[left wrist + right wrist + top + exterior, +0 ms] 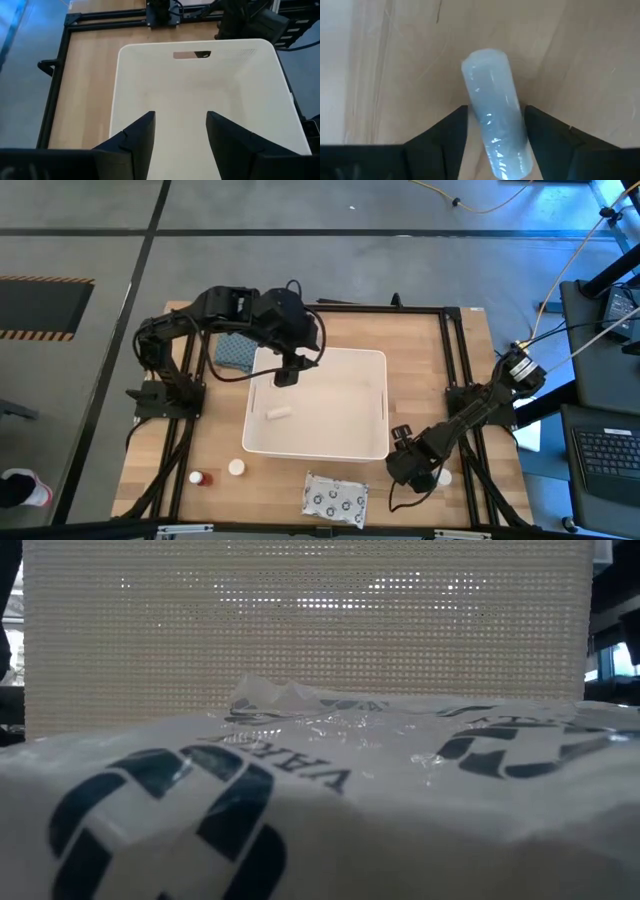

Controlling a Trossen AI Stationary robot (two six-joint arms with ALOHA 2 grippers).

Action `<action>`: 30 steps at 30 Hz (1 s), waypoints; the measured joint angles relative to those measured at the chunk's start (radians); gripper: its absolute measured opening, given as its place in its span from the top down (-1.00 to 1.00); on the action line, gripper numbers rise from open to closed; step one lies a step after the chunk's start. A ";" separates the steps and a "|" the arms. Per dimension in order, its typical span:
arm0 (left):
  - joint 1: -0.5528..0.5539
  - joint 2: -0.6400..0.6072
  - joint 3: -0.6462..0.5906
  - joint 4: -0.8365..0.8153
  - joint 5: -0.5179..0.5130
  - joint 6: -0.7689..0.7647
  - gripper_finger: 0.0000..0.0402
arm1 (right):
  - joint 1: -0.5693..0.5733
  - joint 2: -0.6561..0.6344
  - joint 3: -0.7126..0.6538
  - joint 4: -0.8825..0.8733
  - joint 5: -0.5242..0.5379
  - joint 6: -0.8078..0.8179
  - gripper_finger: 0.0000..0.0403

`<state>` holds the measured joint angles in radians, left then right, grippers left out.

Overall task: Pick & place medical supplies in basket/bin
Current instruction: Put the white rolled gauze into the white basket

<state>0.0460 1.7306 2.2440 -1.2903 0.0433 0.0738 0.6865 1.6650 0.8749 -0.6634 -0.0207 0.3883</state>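
Between the right gripper's (495, 137) dark fingers lies a short white tube (495, 130), flat on the wooden table (215, 440) just beside the tub's right near corner. The fingers flank it on both sides, but whether they already pinch it cannot be told. This looks like the pick step for that tube; next would come a firm squeeze, a lift clear of the rim and a carry over the tub (380, 360). The tube is smooth, glossy and round, so it may roll or slip if pinched off-centre.

Over the tub's far left corner, the left gripper (287, 375) hangs with fingers spread and nothing between them. One white tube (278, 412) lies inside the tub. On the table's near side wait a white-capped bottle (236, 468), a tiny red-brown bottle (199, 478) and a silvery dotted packet (336, 500).
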 joint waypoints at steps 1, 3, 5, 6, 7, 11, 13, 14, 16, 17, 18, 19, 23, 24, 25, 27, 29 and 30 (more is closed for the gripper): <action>0.000 0.000 0.000 0.000 0.000 0.000 0.15 | 0.000 0.000 0.000 -0.001 0.000 0.001 0.07; 0.000 0.000 0.000 0.000 0.000 0.000 0.15 | 0.000 -0.004 0.000 -0.002 0.000 0.006 0.17; 0.000 0.000 0.000 0.000 -0.004 0.000 0.15 | 0.000 -0.008 0.000 -0.005 0.000 0.024 0.29; 0.000 0.000 0.000 0.000 -0.008 0.000 0.15 | 0.000 -0.010 0.000 -0.008 0.000 0.030 0.36; 0.000 0.000 0.000 0.000 -0.014 0.000 0.15 | 0.000 -0.012 0.000 -0.016 0.000 0.041 0.43; 0.000 0.000 0.000 0.000 -0.025 0.001 0.15 | 0.000 -0.038 0.000 -0.056 0.000 0.080 0.67; 0.002 0.000 0.000 0.000 -0.025 0.008 0.15 | 0.002 -0.079 0.000 -0.080 -0.001 0.086 0.74; 0.003 0.000 0.000 0.000 -0.025 0.008 0.15 | 0.003 -0.105 0.000 -0.085 -0.001 0.099 0.76; 0.003 0.000 0.000 0.000 -0.025 0.008 0.15 | 0.005 -0.166 0.010 -0.125 0.002 0.129 0.76; 0.003 0.000 0.000 0.000 -0.025 0.009 0.15 | 0.005 -0.197 0.019 -0.154 0.009 0.149 0.76; 0.003 0.000 0.000 0.000 -0.025 0.009 0.15 | 0.005 -0.231 0.031 -0.192 0.027 0.178 0.74; 0.003 0.000 0.000 0.001 -0.025 0.009 0.15 | 0.005 -0.264 0.045 -0.235 0.047 0.208 0.72; 0.003 0.000 0.000 0.033 -0.034 0.017 0.15 | 0.004 -0.395 0.121 -0.394 0.142 0.330 0.70; 0.003 0.000 0.000 0.046 -0.036 0.033 0.15 | 0.004 -0.424 0.149 -0.437 0.163 0.351 0.70; 0.002 0.000 0.000 0.060 -0.037 0.053 0.15 | 0.004 -0.451 0.183 -0.485 0.195 0.376 0.71; 0.000 0.000 0.000 0.095 -0.034 0.097 0.15 | 0.005 -0.494 0.258 -0.564 0.309 0.420 0.72; -0.005 0.001 0.000 0.147 -0.023 0.113 0.15 | 0.003 -0.528 0.337 -0.588 0.467 0.422 0.73; -0.005 0.004 0.000 0.178 -0.018 0.113 0.15 | -0.002 -0.541 0.374 -0.582 0.559 0.407 0.73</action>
<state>0.0410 1.7348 2.2442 -1.1119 0.0250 0.1872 0.6843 1.1238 1.2492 -1.2452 0.5382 0.7955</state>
